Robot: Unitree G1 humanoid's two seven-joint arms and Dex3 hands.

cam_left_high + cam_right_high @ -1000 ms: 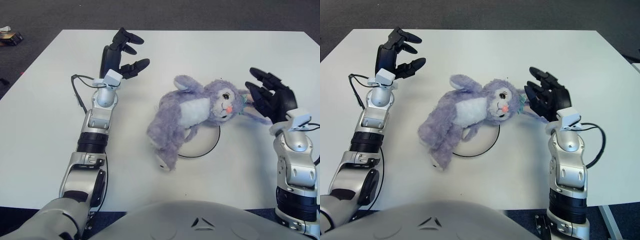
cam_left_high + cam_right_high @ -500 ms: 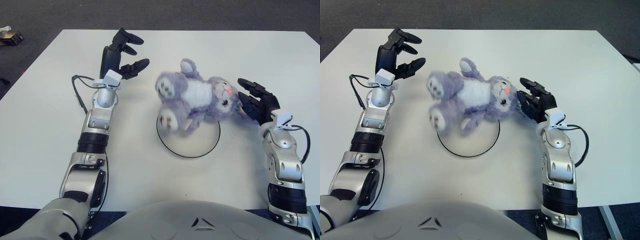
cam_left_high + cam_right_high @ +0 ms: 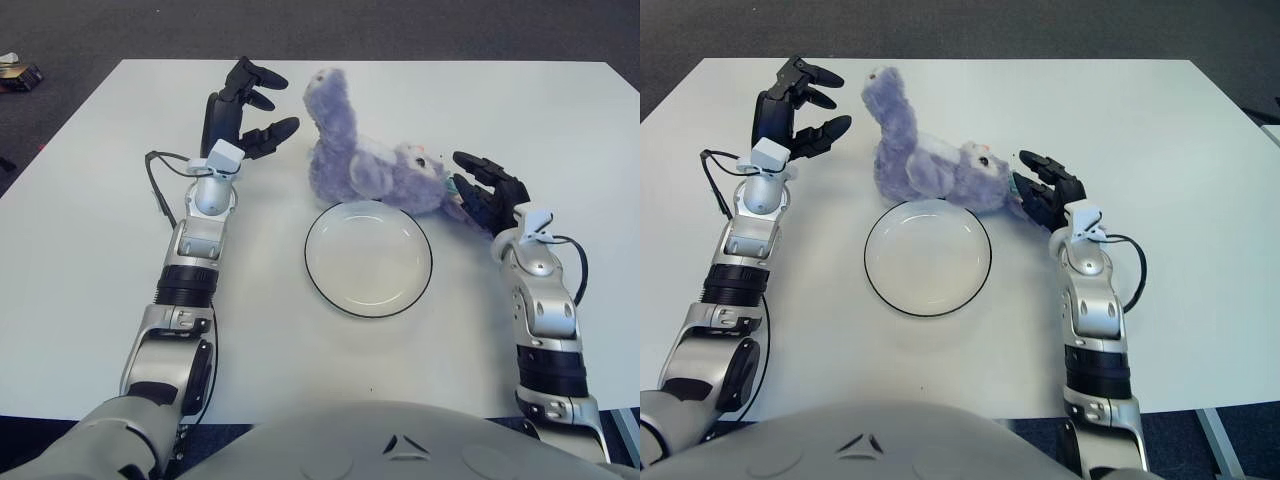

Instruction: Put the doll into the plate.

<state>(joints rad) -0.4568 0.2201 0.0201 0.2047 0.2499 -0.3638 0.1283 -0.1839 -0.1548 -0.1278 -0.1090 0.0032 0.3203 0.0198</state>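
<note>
A fluffy lavender-purple plush rabbit doll (image 3: 365,165) with a white belly is lying on the white tabletop (image 3: 90,250), just beyond the far rim of the round white plate with a thin dark edge (image 3: 368,258), its body outside the dish and one limb sticking up toward the far side. The robot's right hand (image 3: 483,190), black-fingered on a silver forearm, is reaching in at the doll's head end, its fingers partly curled around the head and ear region and appearing to be gripping it, though the exact contact is hard to make out. The left hand (image 3: 243,105) is showing to the left of the doll, apart from it, its fingers spread loosely and holding nothing.
</note>
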